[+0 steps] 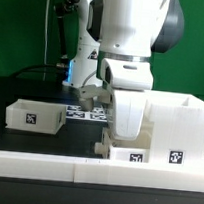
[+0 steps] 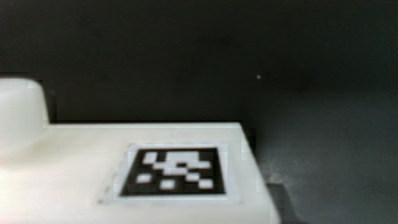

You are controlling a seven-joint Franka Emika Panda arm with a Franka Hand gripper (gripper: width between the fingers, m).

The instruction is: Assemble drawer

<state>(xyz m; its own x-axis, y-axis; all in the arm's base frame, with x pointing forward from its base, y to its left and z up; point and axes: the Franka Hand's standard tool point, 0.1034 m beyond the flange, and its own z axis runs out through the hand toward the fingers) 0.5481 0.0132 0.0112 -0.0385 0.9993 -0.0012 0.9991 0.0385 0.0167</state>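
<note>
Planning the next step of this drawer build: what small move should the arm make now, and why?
Probably opening the jaws, to release the part. The gripper hangs over the box shell at its end toward the exterior view's left, the wrist view shows a tagged white surface close below, and the small tray stands apart. Whether the jaws are open is unclear.

The exterior camera sits low, just outside the long white border wall point(image 1: 44, 165). It looks almost level across the black surface point(image 1: 75, 140) at my arm point(image 1: 131, 32), which fills the middle of its picture against a green backdrop point(image 1: 21, 33). It stands near the scene. My wrist camera looks steeply down from very close onto a white part point(image 2: 71, 150) bearing one square tag point(image 2: 176, 170), slightly blurred, with dark surface beyond. Which tagged white part of the exterior view this is, I cannot tell.
</note>
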